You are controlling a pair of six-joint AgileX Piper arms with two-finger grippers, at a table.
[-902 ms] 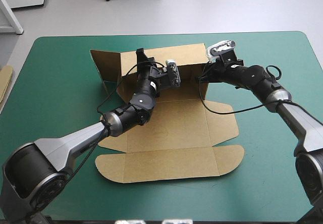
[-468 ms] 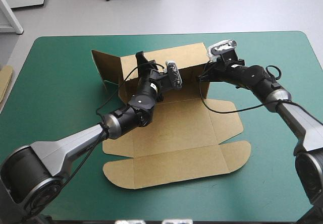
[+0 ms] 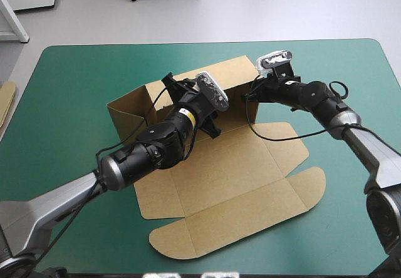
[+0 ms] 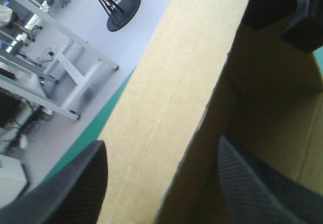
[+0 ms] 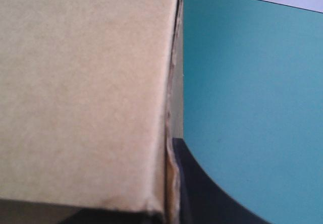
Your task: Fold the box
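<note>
left arm (image 3: 69,193): silver link, black joints, yellow band | left claw (image 4: 160,151): black fins

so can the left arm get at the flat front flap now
Probably yes. The left gripper is open, straddling the raised back wall of the box, gripping nothing; the front flap lies flat and uncovered near that arm. It would need to back off first.

Upright box (image 3: 238,165) walls amid bare teal-green cover (image 3: 75,77)
</note>
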